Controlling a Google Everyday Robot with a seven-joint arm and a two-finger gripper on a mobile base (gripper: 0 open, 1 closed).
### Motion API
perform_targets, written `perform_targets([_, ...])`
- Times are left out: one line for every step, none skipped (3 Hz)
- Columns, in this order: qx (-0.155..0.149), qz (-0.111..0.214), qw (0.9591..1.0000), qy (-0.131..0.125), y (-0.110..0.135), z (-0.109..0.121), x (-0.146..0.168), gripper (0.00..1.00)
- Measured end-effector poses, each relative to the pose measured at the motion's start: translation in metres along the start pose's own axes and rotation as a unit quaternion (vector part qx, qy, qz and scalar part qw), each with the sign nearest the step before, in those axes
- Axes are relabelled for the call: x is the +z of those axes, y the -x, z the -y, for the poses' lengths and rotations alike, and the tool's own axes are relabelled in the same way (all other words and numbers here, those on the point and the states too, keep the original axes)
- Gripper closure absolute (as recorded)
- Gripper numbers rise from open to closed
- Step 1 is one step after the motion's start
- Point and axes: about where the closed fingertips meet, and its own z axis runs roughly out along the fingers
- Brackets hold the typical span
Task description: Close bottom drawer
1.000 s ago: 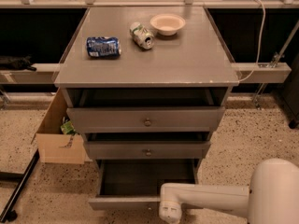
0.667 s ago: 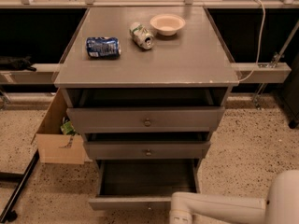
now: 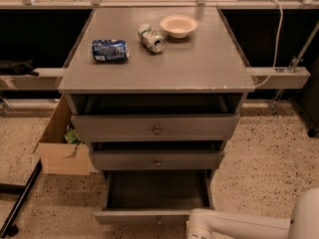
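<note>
In the one camera view, we look down on a grey cabinet (image 3: 199, 68) with three drawers, all of them out to some degree. The bottom drawer (image 3: 157, 195) lies at 6 o'clock in the frame and is drawn out farthest. Its long shallow box is open to us, and its plain front runs along the lower edge of the picture. Above it at 12 o'clock sits the middle drawer (image 3: 157, 160) with a small knob, and above that the top drawer (image 3: 155, 127), the widest, with a round knob.

The white arm (image 3: 249, 225) enters from the corner at 5 o'clock. Its gripper (image 3: 195, 228) lies low at the frame's bottom edge, just by the right end of the bottom drawer's front, at about 5 o'clock from the drawer's middle. We cannot tell how the gripper is set, nor whether it touches the front.

On the cabinet top, a blue can (image 3: 109, 50) lies on its side toward 10 o'clock. A green and white can (image 3: 151, 37) lies near 11 o'clock, with a pale bowl (image 3: 178, 26) just beside it at 2 o'clock. A cardboard box (image 3: 62, 151) stands on the speckled floor (image 3: 259, 168) at 9 o'clock of the cabinet.
</note>
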Motion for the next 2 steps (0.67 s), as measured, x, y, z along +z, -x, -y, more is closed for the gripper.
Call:
perform_targets([0.0, 0.0, 1.0, 0.0, 0.0, 0.0, 0.0, 0.18])
perform_targets([0.0, 0.0, 1.0, 0.0, 0.0, 0.0001, 0.0, 0.46])
